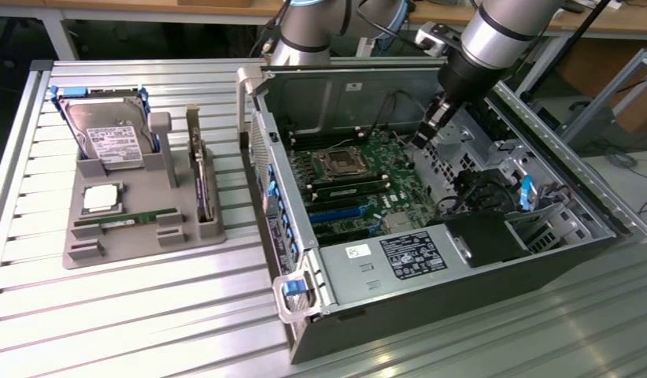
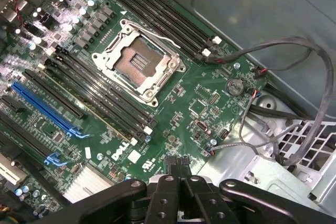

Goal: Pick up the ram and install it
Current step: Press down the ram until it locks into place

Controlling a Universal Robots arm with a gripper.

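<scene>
My pincer (image 1: 427,134) hangs inside the open computer case (image 1: 575,260), over the green main board (image 1: 371,185), toward the far side of it in the exterior view. Its two fingers (image 2: 173,195) are pressed together with nothing between them (the wrist view shows them meeting in a single dark seam). Below me lies the empty processor socket (image 2: 137,62) with its metal frame, flanked by long black memory slots (image 2: 94,95), and a blue slot (image 2: 44,108) sits further along the board. A bundle of grey cables (image 2: 294,51) loops over the bare metal beside the board.

The ram (image 1: 126,217) lies well apart from me, outside the case, on the grey holder tray (image 1: 124,253) at the exterior view's left. It rests flat in a groove along the tray's near part, a thin green stick. Just behind it sits the square silver processor (image 1: 101,198), and the hard drive (image 1: 109,135) leans in its stand at the far end.
</scene>
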